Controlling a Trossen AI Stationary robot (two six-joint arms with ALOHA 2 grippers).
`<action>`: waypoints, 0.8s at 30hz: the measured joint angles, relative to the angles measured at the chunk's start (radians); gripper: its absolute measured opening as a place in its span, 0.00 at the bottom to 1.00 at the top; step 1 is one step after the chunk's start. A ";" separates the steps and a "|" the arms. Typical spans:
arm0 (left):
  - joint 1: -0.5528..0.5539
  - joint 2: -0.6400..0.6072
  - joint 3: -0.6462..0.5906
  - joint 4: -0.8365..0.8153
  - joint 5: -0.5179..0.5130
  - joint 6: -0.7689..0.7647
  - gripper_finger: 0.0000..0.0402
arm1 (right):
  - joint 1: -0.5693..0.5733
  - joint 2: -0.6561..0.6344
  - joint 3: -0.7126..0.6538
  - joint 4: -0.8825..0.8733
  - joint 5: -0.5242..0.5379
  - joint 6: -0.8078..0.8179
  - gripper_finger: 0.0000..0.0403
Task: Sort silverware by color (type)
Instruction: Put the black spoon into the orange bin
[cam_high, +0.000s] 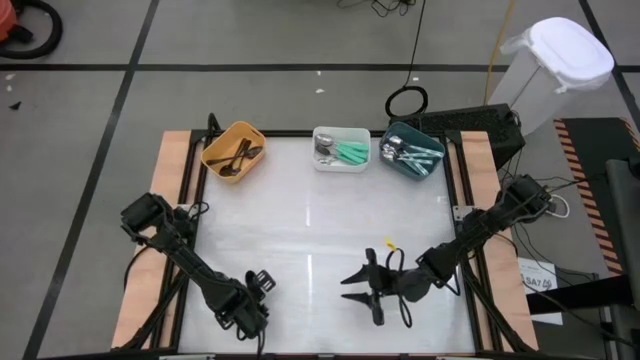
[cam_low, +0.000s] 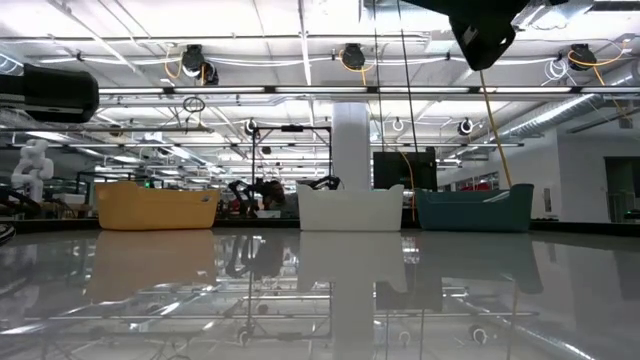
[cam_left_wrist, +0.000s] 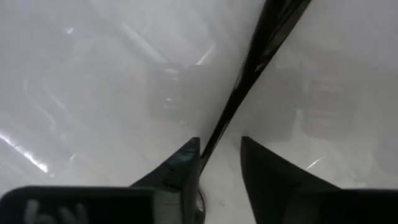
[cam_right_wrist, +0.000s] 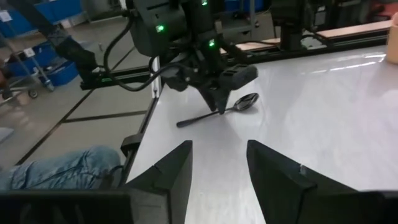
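Note:
One black-handled spoon (cam_right_wrist: 217, 113) lies flat on the white table near its near left corner, with its shiny bowl (cam_right_wrist: 247, 101) on the surface. My left gripper (cam_right_wrist: 219, 106) stands over the bowl end of the handle, open, pointing down. In the left wrist view the black handle (cam_left_wrist: 249, 68) runs between the fingers of my left gripper (cam_left_wrist: 221, 146). My right gripper (cam_high: 350, 290) hovers open near the near edge, right of centre, facing left toward the spoon. More spoons lie in the orange bin (cam_high: 233, 150), white bin (cam_high: 341, 148) and teal bin (cam_high: 412, 152). My left gripper has its fingers on either side of the spoon's handle (cam_left_wrist: 214, 134), coming from above. The handle lies close along one finger (cam_left_wrist: 186, 155). I cannot tell whether it touches. The spoon rests wholly on the table.
The three bins stand in a row along the table's far edge (cam_low: 355, 210). Wooden rails and black frame bars (cam_high: 185, 200) run along both sides. A white lidded bucket (cam_high: 560, 60) stands off the table's far right. A person's leg in jeans (cam_right_wrist: 62, 168) shows beyond the near edge.

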 joint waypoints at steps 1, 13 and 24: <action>0.000 0.000 0.000 0.000 0.002 0.011 0.27 | 0.004 0.000 0.000 0.001 0.010 0.001 0.37; 0.021 0.002 -0.004 0.018 0.028 0.091 0.13 | 0.022 0.000 0.000 0.008 0.052 0.000 0.37; 0.049 0.003 -0.005 0.022 0.014 0.086 0.01 | 0.021 0.000 0.000 0.007 0.052 -0.007 0.37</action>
